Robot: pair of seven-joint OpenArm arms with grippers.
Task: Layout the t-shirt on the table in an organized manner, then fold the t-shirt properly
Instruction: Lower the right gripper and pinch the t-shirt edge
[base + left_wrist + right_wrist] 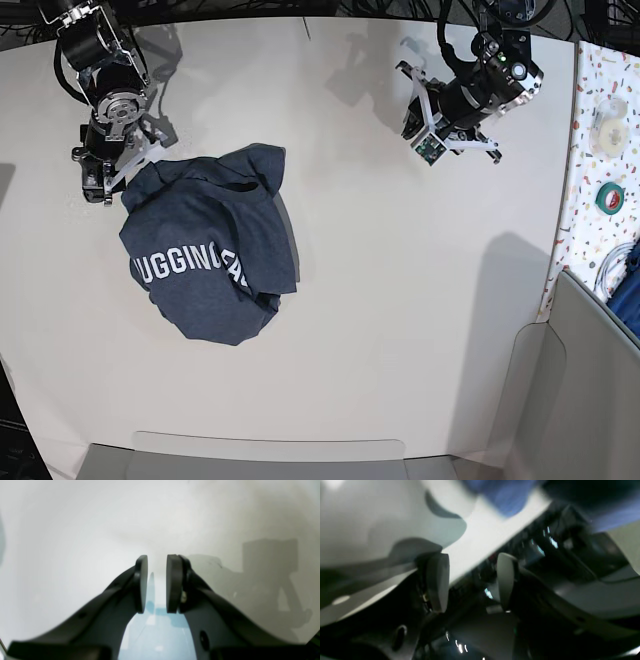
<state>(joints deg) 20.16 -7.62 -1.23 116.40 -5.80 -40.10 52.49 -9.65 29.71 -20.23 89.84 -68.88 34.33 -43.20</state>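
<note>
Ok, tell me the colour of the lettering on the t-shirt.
White block capitals on the dark heathered navy t-shirt, clearest in the base view.

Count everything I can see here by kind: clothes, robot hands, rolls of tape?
T-shirt: 1
Robot hands: 2, left hand and right hand
Tape rolls: 2, green tape roll and pale tape roll
Total: 5

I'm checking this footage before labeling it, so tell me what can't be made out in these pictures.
- Base view: the t-shirt is crumpled; its folds hide the sleeves and part of the white lettering.
- Base view: the right gripper sits at the shirt's edge; contact cannot be told.
- Right wrist view: motion blur smears everything past the fingers; only blue patches hint at cloth.
- Left wrist view: the left gripper sees only bare table; no shirt.
</note>
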